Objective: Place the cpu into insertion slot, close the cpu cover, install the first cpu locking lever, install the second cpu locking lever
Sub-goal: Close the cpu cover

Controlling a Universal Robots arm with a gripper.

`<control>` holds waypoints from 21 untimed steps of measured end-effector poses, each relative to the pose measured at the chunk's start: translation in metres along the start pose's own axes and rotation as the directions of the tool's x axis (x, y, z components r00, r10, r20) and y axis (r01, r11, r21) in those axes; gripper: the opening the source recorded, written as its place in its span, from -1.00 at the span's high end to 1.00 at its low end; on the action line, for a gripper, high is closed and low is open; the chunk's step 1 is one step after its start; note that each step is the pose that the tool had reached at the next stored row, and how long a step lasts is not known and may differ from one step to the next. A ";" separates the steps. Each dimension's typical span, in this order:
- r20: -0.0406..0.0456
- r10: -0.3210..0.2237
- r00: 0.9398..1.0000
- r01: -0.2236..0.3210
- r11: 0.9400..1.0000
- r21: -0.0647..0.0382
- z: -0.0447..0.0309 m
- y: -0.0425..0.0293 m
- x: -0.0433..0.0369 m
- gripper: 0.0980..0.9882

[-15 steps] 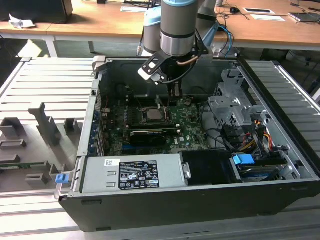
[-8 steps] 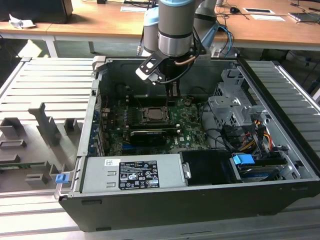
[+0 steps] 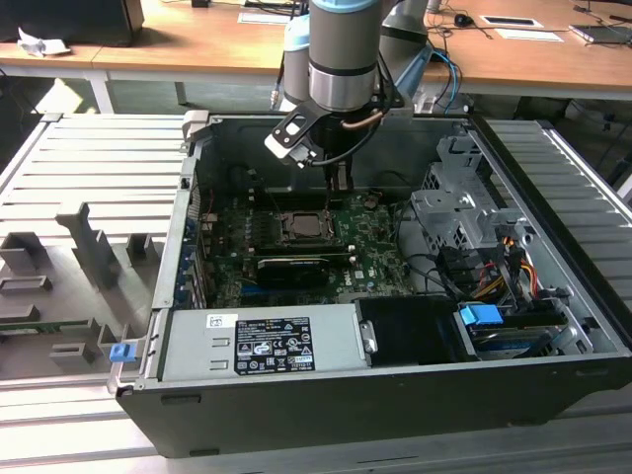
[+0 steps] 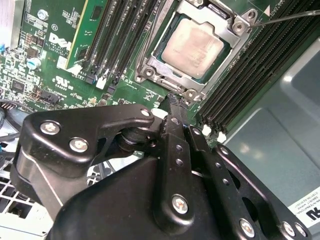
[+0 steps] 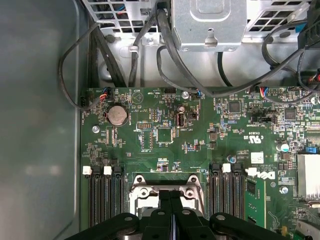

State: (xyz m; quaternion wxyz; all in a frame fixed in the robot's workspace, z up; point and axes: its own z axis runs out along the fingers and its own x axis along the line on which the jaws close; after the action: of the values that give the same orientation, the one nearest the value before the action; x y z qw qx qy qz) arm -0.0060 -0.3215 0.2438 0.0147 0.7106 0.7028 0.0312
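CPU (image 4: 195,47) lies seated in the insertion slot (image 4: 150,70) at the middle of the green motherboard (image 5: 165,135). The CPU cover (image 4: 231,37) looks folded down around it, its window framing the chip. Placing and covering therefore seem done. One thin locking lever (image 4: 285,17) juts free past the socket's corner, apparently unlatched; the other I cannot make out. The gripper (image 4: 172,97) hovers just beside the socket, jaws pressed together and empty. The open computer case (image 3: 296,415) holds the board.

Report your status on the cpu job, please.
Gripper shut, tips beside insertion slot. Cpu seated, cpu cover down. Thin metal rod juts off one corner.
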 end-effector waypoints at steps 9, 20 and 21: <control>0.000 0.000 1.000 0.000 1.000 0.000 -0.0001 -0.0031 0.0000 0.98; 0.000 0.000 1.000 0.000 1.000 0.000 -0.0007 -0.0166 -0.0002 0.98; 0.000 0.000 1.000 0.000 1.000 0.000 -0.0007 -0.0177 -0.0002 0.98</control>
State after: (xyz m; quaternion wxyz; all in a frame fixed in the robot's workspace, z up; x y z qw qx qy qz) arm -0.0237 -0.3215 0.2433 0.0146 0.7106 0.7027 0.0313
